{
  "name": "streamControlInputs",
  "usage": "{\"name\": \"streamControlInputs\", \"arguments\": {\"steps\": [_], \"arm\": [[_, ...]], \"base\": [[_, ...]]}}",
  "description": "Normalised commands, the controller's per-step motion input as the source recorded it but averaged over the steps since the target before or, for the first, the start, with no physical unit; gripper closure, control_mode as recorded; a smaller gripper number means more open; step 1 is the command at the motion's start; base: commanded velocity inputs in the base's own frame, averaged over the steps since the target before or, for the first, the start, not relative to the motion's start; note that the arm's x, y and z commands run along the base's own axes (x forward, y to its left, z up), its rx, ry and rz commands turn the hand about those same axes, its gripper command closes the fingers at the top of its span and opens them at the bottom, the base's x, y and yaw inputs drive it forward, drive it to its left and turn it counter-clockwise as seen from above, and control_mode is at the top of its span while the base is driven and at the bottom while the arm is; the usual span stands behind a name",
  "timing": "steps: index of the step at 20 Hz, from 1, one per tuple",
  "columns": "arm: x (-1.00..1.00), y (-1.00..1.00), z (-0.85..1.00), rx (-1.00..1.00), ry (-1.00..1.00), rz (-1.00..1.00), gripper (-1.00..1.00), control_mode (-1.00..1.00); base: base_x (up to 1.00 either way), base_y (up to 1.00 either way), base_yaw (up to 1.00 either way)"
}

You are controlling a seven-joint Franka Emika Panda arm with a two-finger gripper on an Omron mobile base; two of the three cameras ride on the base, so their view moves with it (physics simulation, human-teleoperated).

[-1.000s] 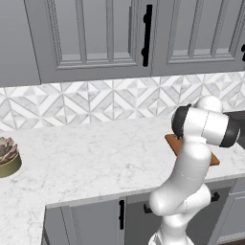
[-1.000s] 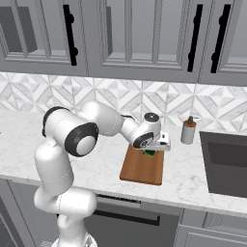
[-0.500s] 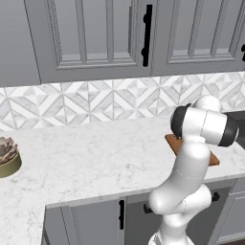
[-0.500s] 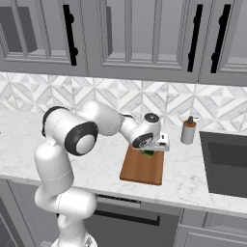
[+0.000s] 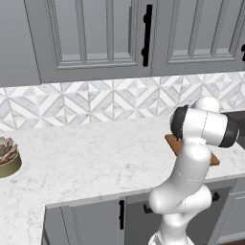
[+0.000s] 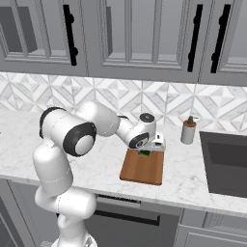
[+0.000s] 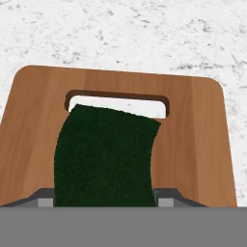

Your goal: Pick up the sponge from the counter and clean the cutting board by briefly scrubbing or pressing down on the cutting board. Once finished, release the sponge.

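We see our white arm rise at 7 o'clock in the right base view and reach toward 3 o'clock, elbow bent. Our gripper [image 6: 146, 153] points down, fingers clamped on the sponge [image 7: 103, 154].

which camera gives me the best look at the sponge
The hand view: the sponge shows large and close, its dark green top lying over the board's handle slot. The right base view shows only a small green patch under the gripper at the board's far end. In the left base view the arm blocks it.
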Motion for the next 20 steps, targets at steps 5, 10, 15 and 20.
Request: {"name": "streamControlInputs", "arguments": {"steps": [5, 10, 15, 20], "arm": [[0.00, 0.00, -0.33, 0.00, 0.00, 0.00, 1.00, -1.00], [0.00, 0.00, -0.34, 0.00, 0.00, 0.00, 1.00, -1.00], [0.00, 0.00, -0.27, 0.00, 0.00, 0.00, 1.00, -1.00], [-0.08, 0.00, -0.28, 0.00, 0.00, 0.00, 1.00, -1.00]], "base": [[0.00, 0.00, 0.00], [0.00, 0.00, 0.00], [0.00, 0.00, 0.00], [0.00, 0.00, 0.00]]}}
